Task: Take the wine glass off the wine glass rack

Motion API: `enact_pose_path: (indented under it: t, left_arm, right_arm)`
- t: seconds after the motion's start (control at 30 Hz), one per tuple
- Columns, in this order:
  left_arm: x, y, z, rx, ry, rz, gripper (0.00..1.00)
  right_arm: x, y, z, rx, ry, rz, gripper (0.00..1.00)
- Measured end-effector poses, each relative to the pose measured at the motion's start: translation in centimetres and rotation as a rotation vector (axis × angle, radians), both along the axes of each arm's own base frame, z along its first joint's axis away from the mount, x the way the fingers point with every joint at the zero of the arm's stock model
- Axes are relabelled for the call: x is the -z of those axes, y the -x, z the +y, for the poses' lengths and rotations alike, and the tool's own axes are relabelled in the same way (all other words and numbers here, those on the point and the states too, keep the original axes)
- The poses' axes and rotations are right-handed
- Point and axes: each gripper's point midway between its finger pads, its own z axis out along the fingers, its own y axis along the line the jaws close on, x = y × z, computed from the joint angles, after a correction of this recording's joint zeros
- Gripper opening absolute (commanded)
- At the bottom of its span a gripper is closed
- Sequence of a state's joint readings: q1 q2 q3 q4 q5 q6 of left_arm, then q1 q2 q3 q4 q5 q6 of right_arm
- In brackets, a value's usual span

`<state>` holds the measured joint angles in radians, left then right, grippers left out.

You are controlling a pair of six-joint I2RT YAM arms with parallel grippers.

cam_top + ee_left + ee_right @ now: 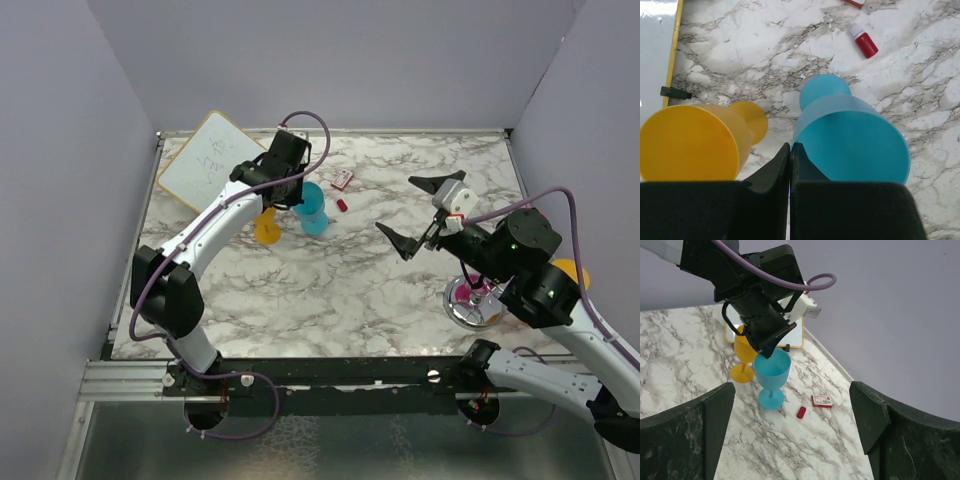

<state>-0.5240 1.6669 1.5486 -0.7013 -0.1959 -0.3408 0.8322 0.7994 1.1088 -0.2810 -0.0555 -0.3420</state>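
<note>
At the back left of the marble table (360, 290), the blue wine glass (314, 212) is held tilted by the left gripper, just beside the yellow wine glass (267, 230), which is upright. Both glasses are well apart from the wine glass rack (472, 312), whose round shiny base sits at the near right, partly hidden by the right arm. A pink item shows at the rack base; its nature cannot be determined.

The left gripper (790, 155) is positioned at the rim of the blue wine glass. Its fingers are pressed together on the rim wall, one outside the bowl and one inside it.

The right gripper (395, 204) is raised above the table right of centre, fingers spread wide, holding nothing.

A whiteboard (208, 160) lies flat at the far left corner. A small red bottle (866, 44) and a red-and-white box (822, 400) lie near the blue wine glass, apart from it.
</note>
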Motion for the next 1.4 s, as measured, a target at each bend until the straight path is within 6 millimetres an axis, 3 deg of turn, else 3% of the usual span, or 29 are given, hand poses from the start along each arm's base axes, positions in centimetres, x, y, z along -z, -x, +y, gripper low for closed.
enact_pose_path:
  t: [0.4,0.97,1.07,1.13,1.4]
  left_arm:
    - [2.9,1.4,0.9,-0.004,-0.052,0.079,0.01]
    - [3.2,0.9,0.9,-0.009,-0.07,0.082,0.52]
    - [1.8,1.1,0.8,-0.001,-0.048,0.058,0.62]
    - [-0.2,1.3,0.7,0.007,-0.017,0.021,0.67]
    - [-11.9,4.1,2.2,0.026,0.139,-0.259,0.77]
  right_arm:
    - [-0.1,-0.4,-0.3,0.028,-0.006,-0.006,0.99]
    - [0.5,-0.5,-0.2,0.029,0.003,0.003,0.99]
    - [0.4,-0.4,-0.4,0.029,0.002,0.001,1.0]
    - [0.4,-0.4,-0.5,0.036,0.001,0.002,0.99]
    - [1.2,-1.6,-2.0,0.151,-0.014,0.056,0.99]
